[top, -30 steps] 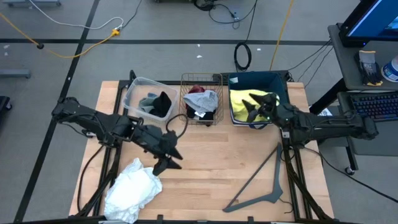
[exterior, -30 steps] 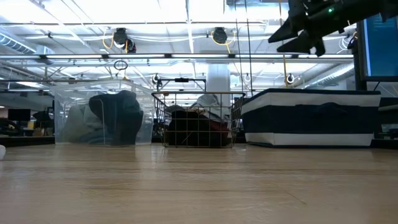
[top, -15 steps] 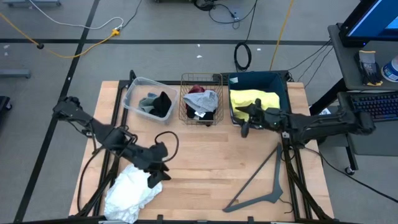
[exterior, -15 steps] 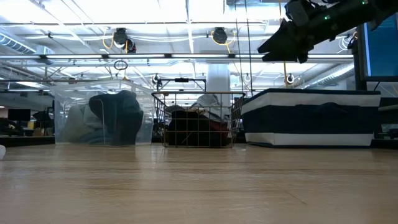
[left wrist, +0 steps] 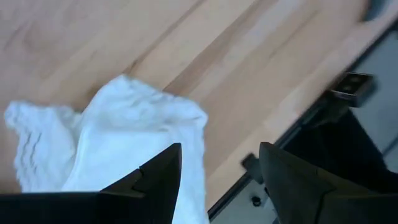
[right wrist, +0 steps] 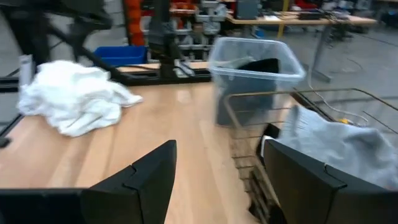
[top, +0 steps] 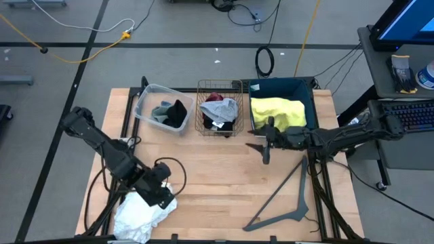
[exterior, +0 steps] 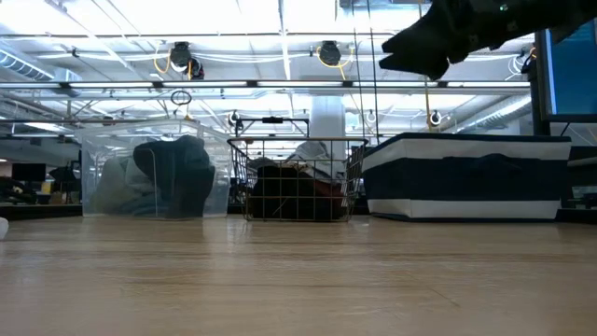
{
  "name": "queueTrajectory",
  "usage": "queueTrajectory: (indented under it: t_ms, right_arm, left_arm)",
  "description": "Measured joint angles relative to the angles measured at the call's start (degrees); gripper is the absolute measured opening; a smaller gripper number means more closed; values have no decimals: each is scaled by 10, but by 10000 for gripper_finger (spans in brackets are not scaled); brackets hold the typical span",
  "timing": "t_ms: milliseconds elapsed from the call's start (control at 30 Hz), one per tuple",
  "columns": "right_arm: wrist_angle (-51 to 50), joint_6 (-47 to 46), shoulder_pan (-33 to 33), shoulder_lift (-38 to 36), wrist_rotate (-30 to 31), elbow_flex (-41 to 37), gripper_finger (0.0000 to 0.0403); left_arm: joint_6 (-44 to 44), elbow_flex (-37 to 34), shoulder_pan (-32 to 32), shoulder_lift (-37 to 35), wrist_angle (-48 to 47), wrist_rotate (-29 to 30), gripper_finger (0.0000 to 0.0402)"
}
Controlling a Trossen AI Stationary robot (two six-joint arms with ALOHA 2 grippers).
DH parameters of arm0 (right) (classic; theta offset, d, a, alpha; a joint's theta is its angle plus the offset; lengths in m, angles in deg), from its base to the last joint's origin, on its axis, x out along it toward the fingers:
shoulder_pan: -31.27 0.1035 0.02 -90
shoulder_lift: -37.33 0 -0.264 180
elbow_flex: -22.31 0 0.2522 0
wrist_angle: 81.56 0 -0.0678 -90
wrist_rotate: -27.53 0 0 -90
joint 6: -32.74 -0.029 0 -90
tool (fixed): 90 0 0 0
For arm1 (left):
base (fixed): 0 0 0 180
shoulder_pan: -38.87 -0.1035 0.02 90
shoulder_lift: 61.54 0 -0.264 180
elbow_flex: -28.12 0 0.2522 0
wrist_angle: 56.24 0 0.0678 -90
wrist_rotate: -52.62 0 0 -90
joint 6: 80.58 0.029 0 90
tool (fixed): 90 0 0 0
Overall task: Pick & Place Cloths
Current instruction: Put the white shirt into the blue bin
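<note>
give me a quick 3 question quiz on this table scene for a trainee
1. True or false: the yellow cloth lies in the dark blue bin.
2. Which cloth is the left gripper over? A) white B) maroon C) black
3. Fill in: the grey hanger lies on the ____, below the right gripper in the high view.

Key
1. True.
2. A: it hangs at the white cloth near the table's front left corner, fingers apart, nothing held.
3. Table; that gripper is open and empty, in front of the dark blue bin.

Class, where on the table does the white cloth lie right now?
In the high view, the white cloth lies at the table's near left corner, just under the left tool, far from the three bins.
</note>
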Motion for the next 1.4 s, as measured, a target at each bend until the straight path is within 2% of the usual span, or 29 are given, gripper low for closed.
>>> queueTrajectory:
  t_ms: [333, 500, 700, 967, 1400]
  right_arm:
    - [64, 59, 87, 33, 0, 0, 235]
    - [68, 60, 104, 36, 1, 0, 235]
    - [68, 61, 107, 36, 2, 0, 236]
    - [67, 60, 107, 36, 2, 0, 236]
    - [67, 59, 107, 36, 2, 0, 236]
  left_arm:
    - [-128, 0, 47, 43, -60, -18, 218]
    - [-171, 0, 68, 57, -59, -22, 218]
    - [-191, 0, 84, 96, -55, -57, 218]
    - [-171, 0, 92, 171, -55, -62, 218]
    - [-51, 1, 92, 308, -26, -77, 218]
